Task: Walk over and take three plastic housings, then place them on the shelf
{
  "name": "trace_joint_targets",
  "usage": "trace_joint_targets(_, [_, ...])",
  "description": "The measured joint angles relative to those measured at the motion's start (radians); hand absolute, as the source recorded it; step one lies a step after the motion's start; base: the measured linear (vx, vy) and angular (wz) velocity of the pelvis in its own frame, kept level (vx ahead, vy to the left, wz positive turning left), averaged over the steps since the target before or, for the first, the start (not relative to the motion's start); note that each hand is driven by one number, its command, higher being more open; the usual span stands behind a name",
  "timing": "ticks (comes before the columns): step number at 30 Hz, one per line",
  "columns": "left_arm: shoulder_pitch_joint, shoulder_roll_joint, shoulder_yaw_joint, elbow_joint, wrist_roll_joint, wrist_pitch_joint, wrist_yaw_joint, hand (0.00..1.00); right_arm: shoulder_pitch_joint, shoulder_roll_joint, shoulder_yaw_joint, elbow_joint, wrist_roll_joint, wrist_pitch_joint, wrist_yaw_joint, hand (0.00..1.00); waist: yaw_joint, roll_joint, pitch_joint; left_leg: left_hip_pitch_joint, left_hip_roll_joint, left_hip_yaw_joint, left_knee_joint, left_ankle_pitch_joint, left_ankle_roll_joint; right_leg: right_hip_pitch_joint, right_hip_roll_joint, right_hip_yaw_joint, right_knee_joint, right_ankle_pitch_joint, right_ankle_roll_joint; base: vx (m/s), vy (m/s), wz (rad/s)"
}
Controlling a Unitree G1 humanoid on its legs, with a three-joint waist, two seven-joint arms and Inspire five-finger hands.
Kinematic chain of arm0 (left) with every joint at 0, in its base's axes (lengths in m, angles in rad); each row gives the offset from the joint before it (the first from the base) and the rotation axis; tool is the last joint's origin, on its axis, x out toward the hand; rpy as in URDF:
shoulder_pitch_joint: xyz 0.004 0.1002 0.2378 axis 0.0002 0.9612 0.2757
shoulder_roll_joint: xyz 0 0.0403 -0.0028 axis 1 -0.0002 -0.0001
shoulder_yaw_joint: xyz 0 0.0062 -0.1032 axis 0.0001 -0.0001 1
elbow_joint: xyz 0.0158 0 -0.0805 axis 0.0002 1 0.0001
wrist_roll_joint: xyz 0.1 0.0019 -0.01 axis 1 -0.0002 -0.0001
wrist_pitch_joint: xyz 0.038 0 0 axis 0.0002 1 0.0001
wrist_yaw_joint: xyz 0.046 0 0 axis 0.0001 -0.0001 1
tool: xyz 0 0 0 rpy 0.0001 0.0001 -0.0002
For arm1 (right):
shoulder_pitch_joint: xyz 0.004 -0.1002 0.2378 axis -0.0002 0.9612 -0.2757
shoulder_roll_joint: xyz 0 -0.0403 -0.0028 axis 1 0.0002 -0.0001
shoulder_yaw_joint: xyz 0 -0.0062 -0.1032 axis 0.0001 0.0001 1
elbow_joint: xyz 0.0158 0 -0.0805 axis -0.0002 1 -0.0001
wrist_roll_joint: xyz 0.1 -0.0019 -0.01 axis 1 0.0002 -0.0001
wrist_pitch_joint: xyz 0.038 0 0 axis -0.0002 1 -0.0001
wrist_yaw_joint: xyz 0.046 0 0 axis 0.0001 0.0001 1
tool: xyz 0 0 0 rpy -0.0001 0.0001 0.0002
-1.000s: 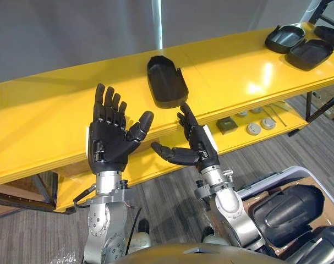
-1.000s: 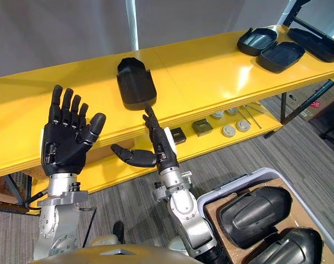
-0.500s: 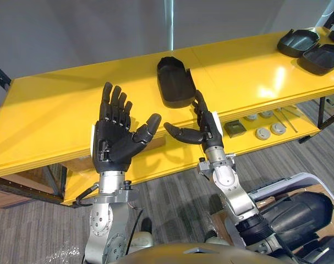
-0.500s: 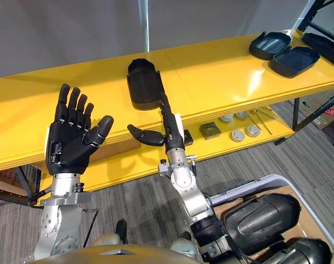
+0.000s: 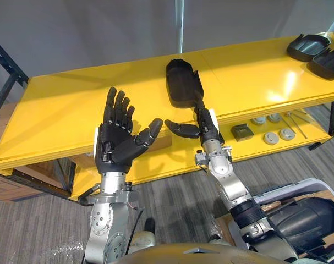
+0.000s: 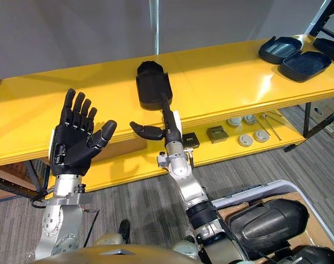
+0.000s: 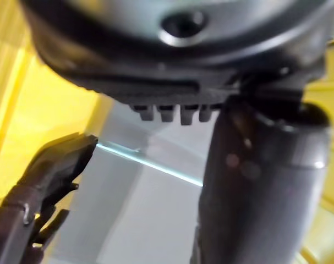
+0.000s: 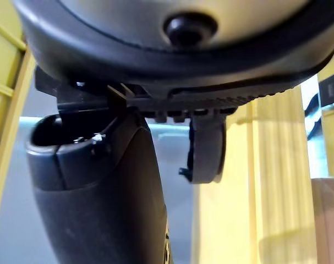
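Note:
A black plastic housing (image 5: 183,82) lies hollow side up on the yellow shelf's top board (image 5: 73,104), near its middle. My right hand (image 5: 204,124) is open and stretched forward. Its straight fingertips (image 5: 199,104) are at the housing's near end; I cannot tell whether they touch it. My left hand (image 5: 120,137) is held up in front of the shelf, open, palm facing me and holding nothing. Three more black housings (image 5: 307,46) (image 5: 327,62) lie at the board's far right end. In the right wrist view, the right hand's thumb (image 8: 100,198) stands straight.
The lower yellow shelf (image 5: 249,148) holds small square and round parts (image 5: 242,132). A grey bin (image 5: 315,184) at my lower right holds large black housings (image 5: 299,220). A dark rack post (image 5: 4,88) stands at the shelf's left end. The floor is grey carpet.
The camera has shifted, sliding the shelf rightward in the picture. My right hand has reached a little further forward, its fingertips still at the housing's near end. The left hand holds its pose.

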Motion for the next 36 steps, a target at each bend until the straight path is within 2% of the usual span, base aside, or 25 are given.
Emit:
trace_joint_targets(9, [0.0,0.0,0.006,0.0,0.0,0.0,-0.002,1.0,-0.105,0.0,-0.022,0.12,0.0,0.018,-0.008,1.0,0.006,0.004,0.001,-0.004,0.0,-0.014,0.002,0.01,-0.001,0.001,0.0,-0.011,0.007,0.0,0.0,-0.01,-0.006,0.04])
trace_joint_targets(13, [0.0,0.0,0.024,0.0,-0.001,0.0,-0.004,1.0,-0.132,-0.001,-0.037,0.137,0.0,0.026,-0.01,1.0,0.009,0.018,0.01,-0.006,0.0,-0.021,0.002,0.013,-0.002,0.001,-0.002,-0.018,0.015,-0.001,-0.002,-0.02,-0.006,0.04])
trace_joint_targets(20, [-0.001,0.0,0.024,0.001,-0.003,0.0,-0.009,1.0,-0.198,-0.005,-0.065,0.204,0.0,0.034,-0.023,1.0,0.015,0.023,0.013,-0.008,0.0,-0.024,0.0,0.012,-0.006,0.0,-0.002,-0.021,0.016,-0.002,-0.003,-0.02,-0.005,0.01])
trace_joint_targets(25, [-0.003,0.0,0.024,0.001,-0.003,0.0,-0.011,1.0,-0.242,-0.012,-0.068,0.229,0.0,0.037,-0.038,1.0,0.018,0.04,0.028,-0.009,0.0,-0.025,0.0,0.013,-0.007,0.0,-0.002,-0.022,0.016,-0.002,-0.003,0.0,0.0,0.0])
trace_joint_targets(28, [-0.003,0.0,0.024,0.001,-0.003,0.0,-0.018,1.0,-0.242,-0.011,-0.068,0.228,-0.001,0.036,-0.051,1.0,0.02,0.039,0.029,-0.01,0.001,-0.024,0.001,0.013,-0.007,-0.001,-0.001,-0.021,0.015,-0.002,-0.003,0.0,0.0,0.0])
trace_joint_targets(30, [-0.004,0.0,0.025,0.001,-0.003,0.0,-0.021,1.0,-0.232,-0.01,-0.07,0.205,-0.001,0.036,-0.049,1.0,0.019,0.037,0.031,-0.01,0.001,-0.022,0.003,0.015,-0.004,-0.002,-0.001,-0.019,0.013,-0.002,-0.003,0.0,0.0,0.0])
trace_joint_targets(36, [-0.005,0.0,0.035,0.0,-0.003,-0.004,-0.029,1.0,-0.011,-0.011,-0.058,-0.179,-0.002,0.021,0.023,1.0,0.005,0.015,0.038,-0.008,0.004,0.012,0.003,0.003,-0.003,-0.013,0.004,0.009,-0.008,0.004,0.002,0.01,-0.001,-0.14])
